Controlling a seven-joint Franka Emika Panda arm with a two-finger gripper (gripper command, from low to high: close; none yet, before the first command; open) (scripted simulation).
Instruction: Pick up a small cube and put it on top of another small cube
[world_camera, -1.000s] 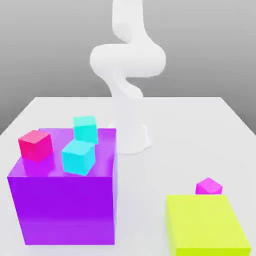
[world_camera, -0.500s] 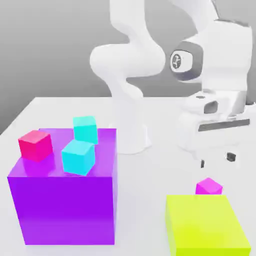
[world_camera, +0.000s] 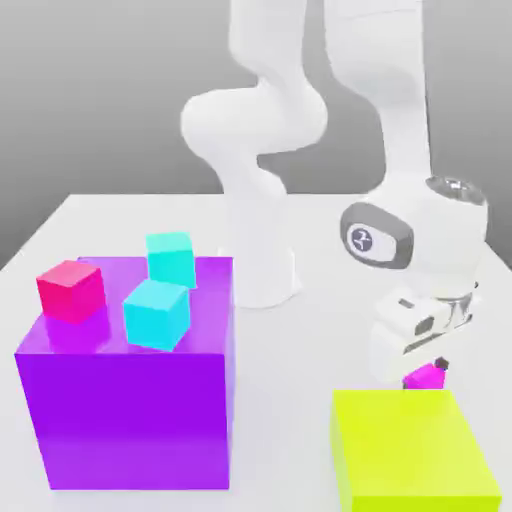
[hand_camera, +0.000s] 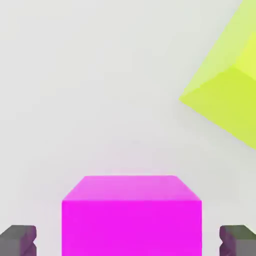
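We've got the magenta cube (hand_camera: 132, 215) flat on the bench (world_camera: 300, 340), just behind the yellow block (world_camera: 412, 450). No long axis; its faces sit square to the jaws, which are spread either side, gaps showing.

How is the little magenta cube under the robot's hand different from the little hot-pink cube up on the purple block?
The magenta cube is purplish pink; the hot-pink cube is redder. The magenta cube sits low on the white table beside the yellow-green block; the hot-pink one rests on top of the purple block. The magenta cube lies between the gripper fingers; the hot-pink one stands free, near two cyan cubes. Both are small, plain and glossy.
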